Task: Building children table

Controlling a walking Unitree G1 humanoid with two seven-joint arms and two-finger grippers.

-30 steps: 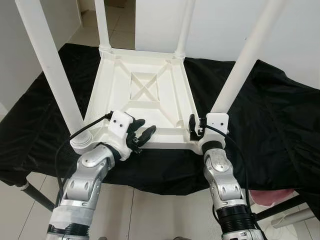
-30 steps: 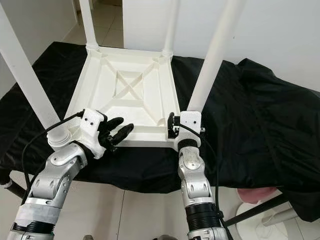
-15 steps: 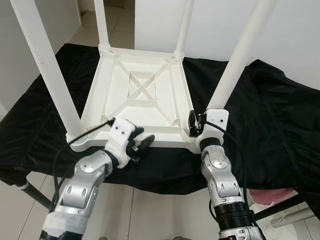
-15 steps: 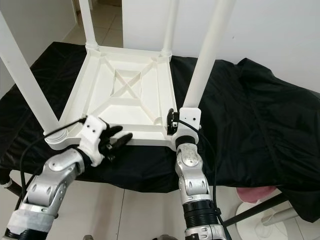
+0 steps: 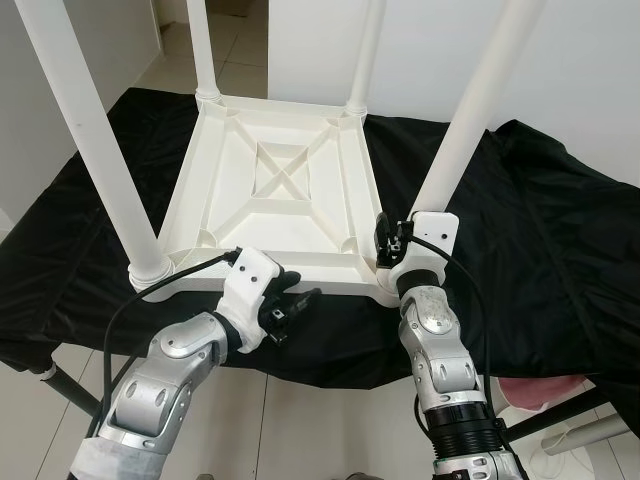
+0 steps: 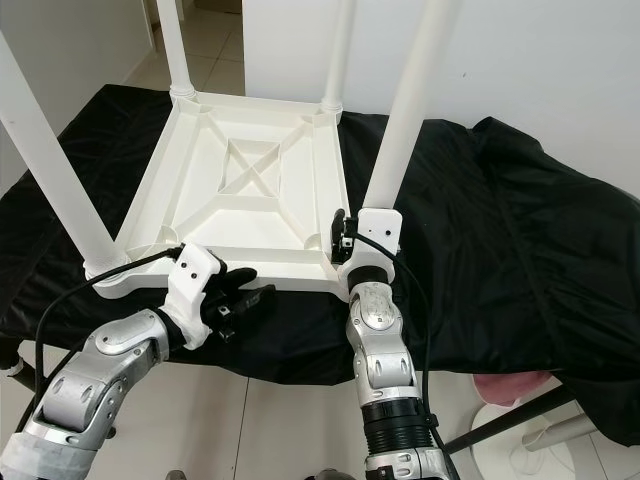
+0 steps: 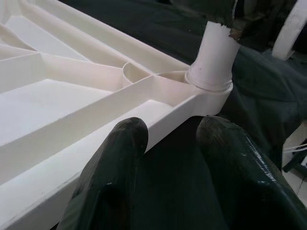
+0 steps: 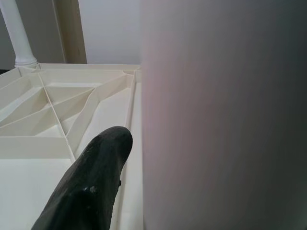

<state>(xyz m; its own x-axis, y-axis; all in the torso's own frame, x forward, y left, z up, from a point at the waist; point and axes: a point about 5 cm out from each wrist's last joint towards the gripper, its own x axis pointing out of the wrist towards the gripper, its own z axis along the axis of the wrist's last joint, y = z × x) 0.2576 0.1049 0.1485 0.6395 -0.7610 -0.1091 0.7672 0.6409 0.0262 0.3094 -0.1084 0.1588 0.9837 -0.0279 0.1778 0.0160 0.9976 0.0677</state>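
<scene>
a black cloth (image 5: 560,240) covers a work surface, and on it lies a white plastic children's table (image 5: 270,200) turned upside down, its ribbed underside facing up with an x-shaped brace in the middle. four white legs stand up from its corners. no brand, label or writing can be read anywhere on the table or cloth.

the right gripper (image 5: 388,245) is at the near right corner of the table, against the base of the near right leg (image 5: 470,120). in the right wrist view one black finger (image 8: 88,184) lies beside the leg, which rises as a pale blurred column right next to it; the other finger is hidden, so i cannot tell whether this claw is clamped on the leg or loose.

the left gripper (image 5: 290,305) is released, its two fingers (image 7: 112,177) spread apart. it sits just in front of the table's near edge, low over the cloth, with the edge just beyond its fingertips. ahead of it in the left wrist view is the corner socket holding the near right leg. the near left leg (image 5: 95,140) stands off to this claw's left side.

beyond the cloth are a pale tiled floor (image 5: 235,60) and a white wall (image 5: 600,70).
</scene>
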